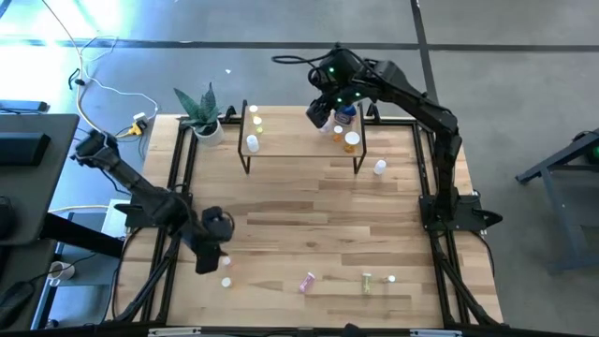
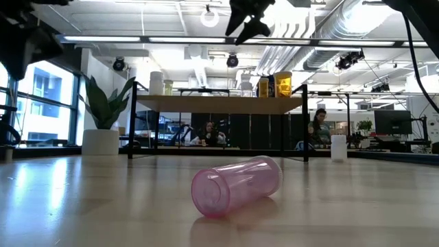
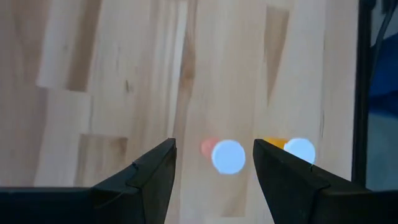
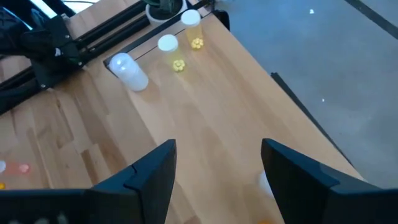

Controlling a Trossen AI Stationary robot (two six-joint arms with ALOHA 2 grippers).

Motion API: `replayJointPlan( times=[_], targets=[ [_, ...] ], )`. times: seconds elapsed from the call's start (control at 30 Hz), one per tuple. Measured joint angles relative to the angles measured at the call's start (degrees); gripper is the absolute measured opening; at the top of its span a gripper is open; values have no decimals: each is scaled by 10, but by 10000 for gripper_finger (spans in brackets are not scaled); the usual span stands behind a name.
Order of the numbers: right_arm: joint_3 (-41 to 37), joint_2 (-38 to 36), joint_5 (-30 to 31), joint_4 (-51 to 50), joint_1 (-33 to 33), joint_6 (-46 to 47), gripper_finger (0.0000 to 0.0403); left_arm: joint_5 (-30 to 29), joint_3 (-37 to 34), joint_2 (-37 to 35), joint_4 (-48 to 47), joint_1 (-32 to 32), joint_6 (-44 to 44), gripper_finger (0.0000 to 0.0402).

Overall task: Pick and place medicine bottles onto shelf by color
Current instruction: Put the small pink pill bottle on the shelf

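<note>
Two white-capped bottles (image 3: 228, 156) lie below the released left hand (image 3: 214, 163), seemingly untouched.

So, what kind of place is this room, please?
Probably an open office or lab used for robot tests: exposed ceiling ducts, people seated at desks behind the table, and monitors.
</note>
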Motion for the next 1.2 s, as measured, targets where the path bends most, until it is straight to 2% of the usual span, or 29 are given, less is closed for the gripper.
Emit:
replayJointPlan(
  times=[0.3, 0.9, 1.2],
  targets=[
    [0, 0, 0, -2, 12, 3, 226, -14, 0, 70, 34, -50, -42, 202],
    [0, 0, 0, -10, 14, 12, 226, -24, 0, 133, 52, -60, -66, 200],
    [0, 1, 1, -10, 14, 11, 226, -23, 0, 149, 52, -59, -65, 155]
  ],
)
